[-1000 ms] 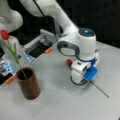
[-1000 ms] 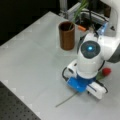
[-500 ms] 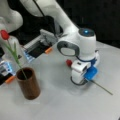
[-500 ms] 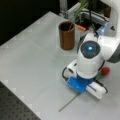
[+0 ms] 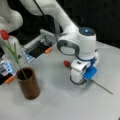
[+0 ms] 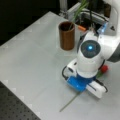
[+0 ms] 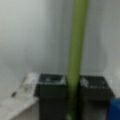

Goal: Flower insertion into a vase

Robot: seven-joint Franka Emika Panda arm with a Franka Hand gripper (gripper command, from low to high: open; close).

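A reddish-brown vase (image 5: 28, 87) (image 6: 67, 36) stands upright on the table. It holds one tulip with a red bloom (image 5: 4, 34) that leans toward a front view's left. A second tulip lies flat on the table, its red bloom (image 5: 66, 63) (image 6: 104, 68) at one side of the hand and its green stem (image 5: 102, 87) (image 6: 70, 102) sticking out at the other. My gripper (image 7: 73, 100) is down at the table over this stem. In the wrist view the stem (image 7: 75, 50) runs between the two dark fingers (image 7: 52, 95), which press against it from both sides.
A grey open box (image 5: 40, 46) with an orange part (image 5: 48, 50) sits behind the vase. Blue and white items (image 5: 6, 67) lie at a front view's left. A dark perforated board (image 6: 15, 105) borders the table's edge.
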